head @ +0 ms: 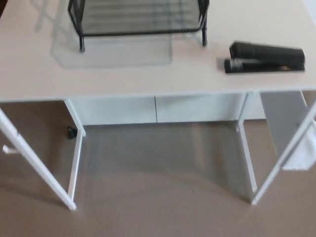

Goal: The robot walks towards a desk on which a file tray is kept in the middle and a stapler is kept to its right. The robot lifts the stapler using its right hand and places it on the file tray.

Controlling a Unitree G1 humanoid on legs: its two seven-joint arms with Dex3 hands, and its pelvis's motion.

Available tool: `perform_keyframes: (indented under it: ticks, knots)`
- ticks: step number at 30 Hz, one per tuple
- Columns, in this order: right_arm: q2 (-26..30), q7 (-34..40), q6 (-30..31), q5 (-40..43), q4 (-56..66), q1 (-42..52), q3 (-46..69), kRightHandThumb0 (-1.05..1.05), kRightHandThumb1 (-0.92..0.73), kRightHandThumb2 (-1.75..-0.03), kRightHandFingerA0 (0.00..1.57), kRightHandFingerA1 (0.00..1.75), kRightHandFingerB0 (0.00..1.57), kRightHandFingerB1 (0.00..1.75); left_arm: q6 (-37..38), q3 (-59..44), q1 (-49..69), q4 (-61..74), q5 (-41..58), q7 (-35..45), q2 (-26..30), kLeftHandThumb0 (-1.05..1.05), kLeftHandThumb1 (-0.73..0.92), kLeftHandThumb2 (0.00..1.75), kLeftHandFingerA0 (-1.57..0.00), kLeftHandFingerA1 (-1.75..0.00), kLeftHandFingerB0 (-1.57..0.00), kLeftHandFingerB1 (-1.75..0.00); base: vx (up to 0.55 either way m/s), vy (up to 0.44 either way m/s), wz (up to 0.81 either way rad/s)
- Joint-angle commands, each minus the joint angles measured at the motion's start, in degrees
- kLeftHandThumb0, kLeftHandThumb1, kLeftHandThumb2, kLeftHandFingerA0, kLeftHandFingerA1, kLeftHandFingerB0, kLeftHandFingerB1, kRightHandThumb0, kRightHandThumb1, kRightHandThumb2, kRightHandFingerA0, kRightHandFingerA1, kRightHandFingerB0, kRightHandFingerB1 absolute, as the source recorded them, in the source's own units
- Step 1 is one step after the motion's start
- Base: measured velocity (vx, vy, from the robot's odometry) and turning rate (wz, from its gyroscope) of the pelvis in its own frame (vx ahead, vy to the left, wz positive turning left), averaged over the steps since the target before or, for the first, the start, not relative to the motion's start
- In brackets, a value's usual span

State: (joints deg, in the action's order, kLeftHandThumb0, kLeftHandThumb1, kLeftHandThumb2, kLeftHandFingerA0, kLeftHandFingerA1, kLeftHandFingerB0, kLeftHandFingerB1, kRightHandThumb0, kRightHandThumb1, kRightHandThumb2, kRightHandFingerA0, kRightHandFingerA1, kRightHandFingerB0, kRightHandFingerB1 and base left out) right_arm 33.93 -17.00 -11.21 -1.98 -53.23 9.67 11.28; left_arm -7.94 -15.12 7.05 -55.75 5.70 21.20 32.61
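A black stapler [265, 58] lies flat on the white desk [148, 74], near the desk's right end, its long side running left to right. A black wire file tray [138, 19] stands on short legs at the middle back of the desk, cut off by the top edge of the picture. The stapler sits apart from the tray, to its right and a little nearer to me. Neither of my hands shows in the head view.
The desk's front edge [148, 95] crosses the picture, with white legs [76, 163] and slanted braces [34, 163] below. A white panel [289, 128] hangs under the right end. Brown carpet [158, 197] lies below, with a small dark object [72, 132] by the left leg.
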Motion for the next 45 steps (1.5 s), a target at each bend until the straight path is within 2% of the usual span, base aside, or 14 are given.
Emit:
perform_keyframes:
  ticks: [1,3,13,14,16,18,22,28,30,33,34,36,37,45]
  knots:
    - [1.22,0.7,-0.39,-1.88,0.04,0.58,-1.88,-0.66,-0.68,-0.6,0.15,0.5,0.01,0.3,0.68,0.02,-0.8,-2.28,-0.47,-0.7,0.98,-0.66,0.65,0.83,-0.18,-0.48,-0.1,-0.42,0.32,-0.063,-0.13]
    - [1.14,0.85,-0.24,-1.41,0.33,0.6,-1.86,-0.68,-0.48,-0.87,0.15,0.56,0.01,0.33,0.76,0.05,-0.9,-2.51,-0.41,-0.73,0.99,-0.61,0.78,0.62,-0.23,-0.42,-0.12,-0.34,0.29,-0.002,-0.14]
    - [1.05,-0.58,3.47,-0.26,3.37,1.23,-1.48,-0.64,-0.66,-0.6,0.11,0.49,0.0,0.28,-1.17,-0.46,0.17,0.46,0.55,-0.2,0.82,-0.35,0.59,1.09,-0.01,-0.5,0.0,-0.49,0.33,0.116,-0.15]
    - [0.65,-0.26,2.79,0.44,4.54,2.16,-0.73,-0.63,-0.64,-0.61,0.12,0.51,0.0,0.31,-0.9,0.07,-0.43,-0.57,-0.29,-1.22,0.73,-0.6,0.78,0.62,-0.22,-0.42,-0.12,-0.34,0.27,0.103,-0.04]
    - [1.07,-0.05,2.98,-0.56,5.54,2.65,-1.42,-0.64,-0.66,-0.61,0.12,0.49,0.0,0.28,-1.3,0.07,0.04,0.38,-0.14,-0.8,0.85,-0.59,0.78,0.63,-0.23,-0.42,-0.11,-0.34,0.26,0.091,0.08]
    - [1.27,0.34,2.8,-1.1,4.6,2.01,-1.78,-0.68,-0.53,-0.85,0.06,0.52,0.02,0.26,-0.74,-0.24,0.18,0.18,0.26,-0.23,0.89,-0.36,0.57,1.08,-0.01,-0.5,0.0,-0.49,0.2,0.018,0.05]
    - [0.46,0.97,3.34,0.21,5.18,2.08,-0.65,-0.63,-0.65,-0.61,0.11,0.5,0.0,0.31,-0.02,-0.57,-0.3,-1.16,0.53,-0.09,0.84,-0.35,0.57,1.08,-0.02,-0.5,0.0,-0.49,0.1,-0.134,0.19]
    - [0.19,0.67,2.88,1.45,3.85,1.79,1.46,-0.71,-0.5,-0.9,0.19,0.6,0.0,0.26,-0.09,-0.61,-0.09,-1.06,0.65,0.05,0.6,-0.35,0.57,1.09,-0.02,-0.5,0.0,-0.49,0.03,-0.223,-0.06]
    - [-0.48,1.03,2.64,2.89,4.79,2.41,3.09,-0.67,-0.47,-0.87,0.18,0.61,0.0,0.3,0.06,-0.39,-0.2,-1.3,0.25,-0.45,0.54,-0.6,0.79,0.63,-0.2,-0.4,-0.13,-0.33,0.0,0.0,0.0]
    - [-0.88,1.73,2.98,4.16,4.89,2.35,5.31,-0.64,-0.64,-0.6,0.17,0.59,0.0,0.28,1.73,-0.42,-0.94,-3.58,0.15,-0.11,0.67,-0.35,0.58,1.09,-0.01,-0.49,0.0,-0.49,0.0,0.0,0.0]
    - [-0.54,1.23,3.31,3.99,4.78,2.1,5.37,-0.68,-0.5,-0.89,0.14,0.59,0.0,0.24,0.98,-0.71,-0.88,-2.96,0.48,-0.23,0.65,-0.35,0.58,1.09,-0.01,-0.49,0.0,-0.49,-0.07,0.093,-0.04]
    - [0.0,1.11,3.98,3.6,4.89,2.34,5.5,-0.69,-0.49,-0.89,0.16,0.59,0.0,0.26,0.35,-1.06,-0.29,-1.73,0.87,0.03,0.66,-0.61,0.79,0.63,-0.21,-0.4,-0.13,-0.33,-0.06,0.13,-0.02]
    - [-0.09,1.77,3.28,3.13,4.6,2.17,5.37,-0.65,-0.63,-0.6,0.15,0.57,0.0,0.31,0.25,-1.09,-0.6,-1.93,0.75,-0.32,0.68,-0.35,0.58,1.09,-0.02,-0.5,-0.01,-0.49,-0.05,0.151,0.04]
    - [-2.69,4.49,4.59,10.72,17.81,0.82,14.58,-0.75,-0.47,-0.87,0.0,0.38,0.0,0.18,-0.22,-2.5,0.05,-0.18,1.04,-0.11,0.7,-0.35,0.59,1.1,-0.01,-0.49,0.0,-0.49,-0.02,0.075,0.11]
